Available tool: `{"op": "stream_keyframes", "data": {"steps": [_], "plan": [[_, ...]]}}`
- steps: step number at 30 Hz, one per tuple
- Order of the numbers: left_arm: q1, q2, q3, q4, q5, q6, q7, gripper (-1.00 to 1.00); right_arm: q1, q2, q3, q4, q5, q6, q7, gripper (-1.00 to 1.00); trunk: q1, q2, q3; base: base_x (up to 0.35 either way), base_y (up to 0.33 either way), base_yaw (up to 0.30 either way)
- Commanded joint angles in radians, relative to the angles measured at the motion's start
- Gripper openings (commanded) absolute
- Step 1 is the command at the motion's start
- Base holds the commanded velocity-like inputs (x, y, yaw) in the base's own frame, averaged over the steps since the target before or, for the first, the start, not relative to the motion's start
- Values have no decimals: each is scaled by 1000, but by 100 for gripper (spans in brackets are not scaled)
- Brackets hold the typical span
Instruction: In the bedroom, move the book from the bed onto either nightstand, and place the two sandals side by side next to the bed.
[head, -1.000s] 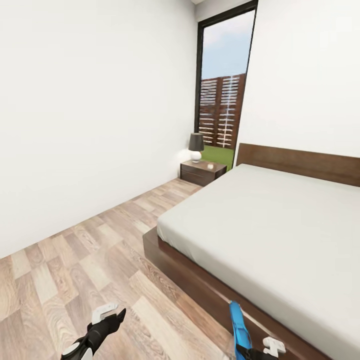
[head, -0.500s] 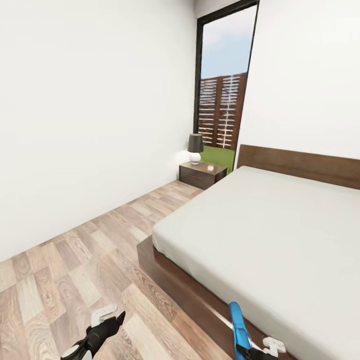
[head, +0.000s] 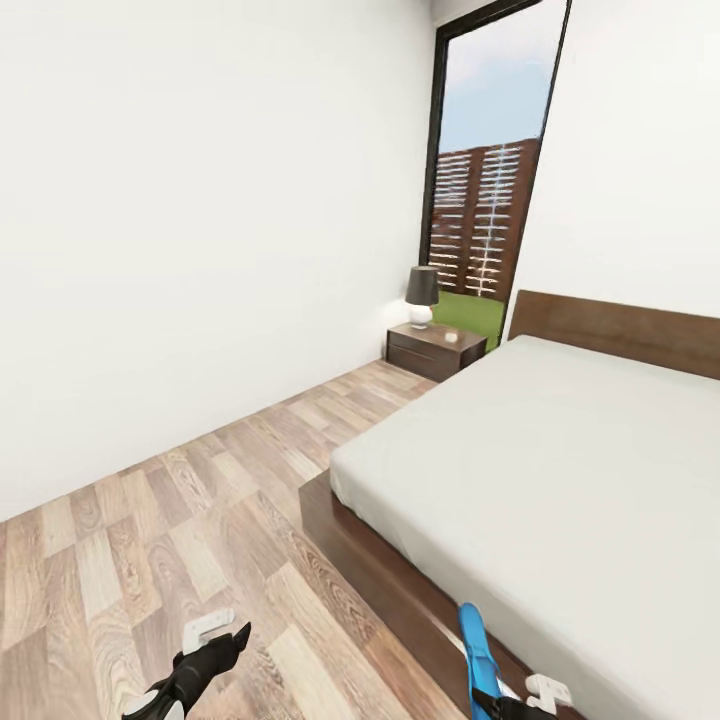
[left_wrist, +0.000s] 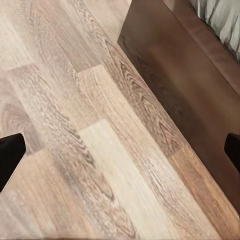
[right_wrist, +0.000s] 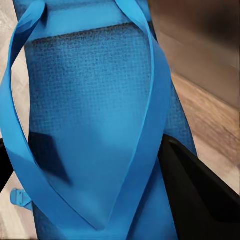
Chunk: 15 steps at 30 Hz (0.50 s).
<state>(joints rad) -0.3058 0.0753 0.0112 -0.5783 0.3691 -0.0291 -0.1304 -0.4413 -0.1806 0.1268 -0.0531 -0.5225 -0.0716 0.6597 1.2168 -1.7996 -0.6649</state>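
Observation:
A bright-blue sandal (head: 476, 650) stands on edge at the bottom of the head view, with my right gripper (head: 497, 704) shut on it beside the bed's dark frame. The right wrist view looks straight onto the sandal (right_wrist: 95, 105) and its straps, held between the dark fingers (right_wrist: 200, 195). My left gripper (head: 215, 640) hovers open over the wood floor; its two fingertips (left_wrist: 10, 155) sit wide apart with nothing between them. The bed (head: 560, 470) has a bare pale mattress. A nightstand (head: 434, 349) stands by the headboard. The book is out of view.
A dark-shaded lamp (head: 421, 293) and a small white object (head: 451, 337) sit on the nightstand. A tall dark-framed window (head: 490, 200) is behind it. A white wall (head: 200, 250) runs along the left, with a strip of plank floor (head: 220, 500) between it and the bed.
The whole view has shifted: bed, nightstand and window now sit further right in the picture, so the camera moved. Both grippers keep their places in view, and the sandal stays held.

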Motion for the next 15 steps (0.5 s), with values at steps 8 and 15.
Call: {"op": "stream_keyframes", "data": {"steps": [8,15], "plan": [[-1,0,1,2,7,-1,-6,100,-1,0,8,1,-7,-5,1,-100,0,0,-4,119,-39,276],[-1,0,1,2,8,-2,-6,100,-1,0,8,1,-7,-5,1,-100,0,0,-7,115,-34,276]]}}
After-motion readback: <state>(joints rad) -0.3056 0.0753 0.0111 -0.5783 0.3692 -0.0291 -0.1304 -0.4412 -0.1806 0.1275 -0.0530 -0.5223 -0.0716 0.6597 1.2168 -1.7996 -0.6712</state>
